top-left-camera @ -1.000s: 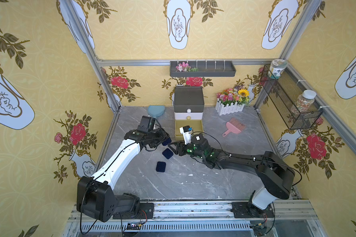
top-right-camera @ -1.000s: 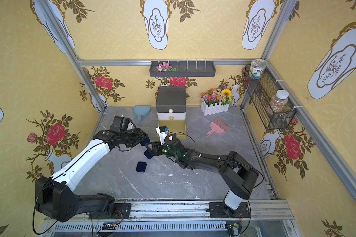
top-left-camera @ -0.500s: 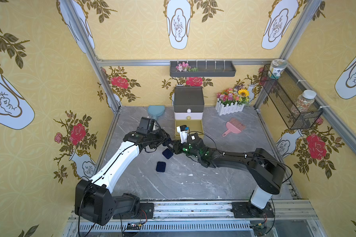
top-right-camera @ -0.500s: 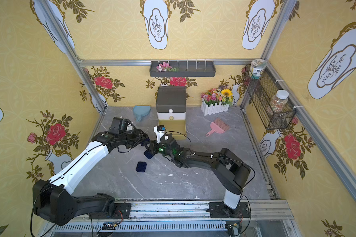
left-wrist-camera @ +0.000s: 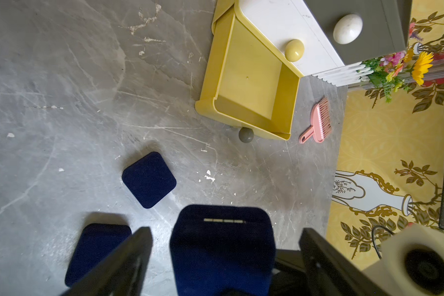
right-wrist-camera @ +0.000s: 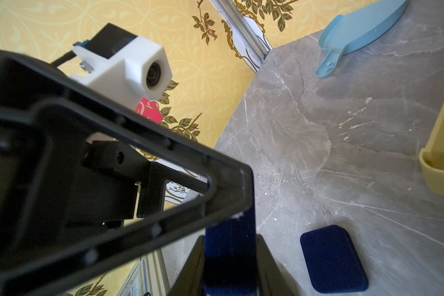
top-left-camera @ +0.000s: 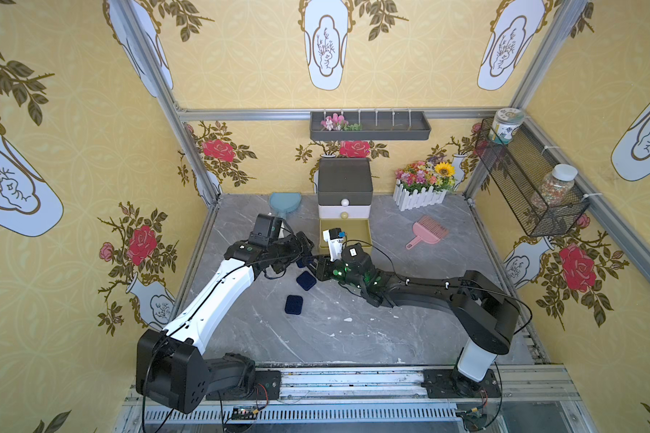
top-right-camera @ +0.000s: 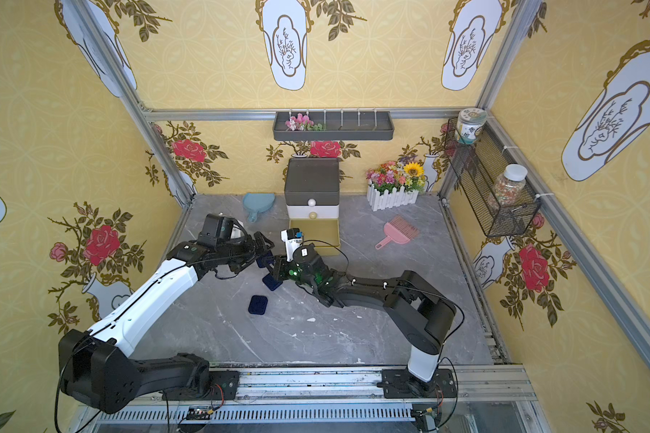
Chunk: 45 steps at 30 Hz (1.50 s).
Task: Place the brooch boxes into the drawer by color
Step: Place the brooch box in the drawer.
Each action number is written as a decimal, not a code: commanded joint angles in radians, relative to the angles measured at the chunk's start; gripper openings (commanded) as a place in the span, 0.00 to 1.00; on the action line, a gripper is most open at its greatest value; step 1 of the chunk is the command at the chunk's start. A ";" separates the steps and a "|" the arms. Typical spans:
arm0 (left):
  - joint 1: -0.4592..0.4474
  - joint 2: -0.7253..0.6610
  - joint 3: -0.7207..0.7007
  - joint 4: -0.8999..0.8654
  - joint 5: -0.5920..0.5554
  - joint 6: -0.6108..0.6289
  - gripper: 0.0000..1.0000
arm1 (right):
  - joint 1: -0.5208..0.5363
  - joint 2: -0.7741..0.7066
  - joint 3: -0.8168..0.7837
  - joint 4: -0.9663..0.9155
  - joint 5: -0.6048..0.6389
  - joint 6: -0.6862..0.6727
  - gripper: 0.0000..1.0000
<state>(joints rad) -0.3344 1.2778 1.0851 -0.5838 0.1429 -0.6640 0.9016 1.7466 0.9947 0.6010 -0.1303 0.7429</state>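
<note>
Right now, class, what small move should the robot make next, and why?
Probably draw the left jaws back off the navy box: they stand open with gaps either side, while the right jaws pinch it. That clears the carry to the open yellow drawer.

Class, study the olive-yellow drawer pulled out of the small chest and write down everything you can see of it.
The olive-yellow drawer is the lowest of the chest, smooth plastic by its look, a shallow open tray with rounded corners. It is pulled far out over the grey table, level, with nothing inside. A round grey knob sits on its front.
</note>
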 commanded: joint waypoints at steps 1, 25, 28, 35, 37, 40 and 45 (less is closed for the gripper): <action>0.007 -0.041 0.003 0.022 -0.109 0.012 1.00 | -0.018 -0.027 -0.023 0.024 0.006 -0.011 0.23; 0.121 -0.163 -0.146 0.036 -0.105 0.069 1.00 | -0.293 0.193 0.217 -0.230 0.024 -0.039 0.22; 0.123 -0.163 -0.157 0.039 -0.102 0.070 1.00 | -0.293 0.244 0.267 -0.245 0.008 -0.042 0.22; 0.123 -0.164 -0.169 0.050 -0.095 0.076 1.00 | -0.291 0.326 0.325 -0.241 0.006 -0.037 0.23; 0.123 -0.164 -0.169 0.052 -0.091 0.075 1.00 | -0.292 0.348 0.343 -0.242 0.011 -0.038 0.23; 0.123 -0.163 -0.170 0.054 -0.088 0.079 1.00 | -0.293 0.378 0.369 -0.247 0.014 -0.039 0.24; 0.123 -0.157 -0.178 0.057 -0.089 0.085 1.00 | -0.293 0.418 0.411 -0.265 0.021 -0.038 0.26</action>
<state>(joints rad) -0.2123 1.1149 0.9173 -0.5472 0.0452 -0.5968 0.6083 2.1506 1.3865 0.3161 -0.1246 0.7063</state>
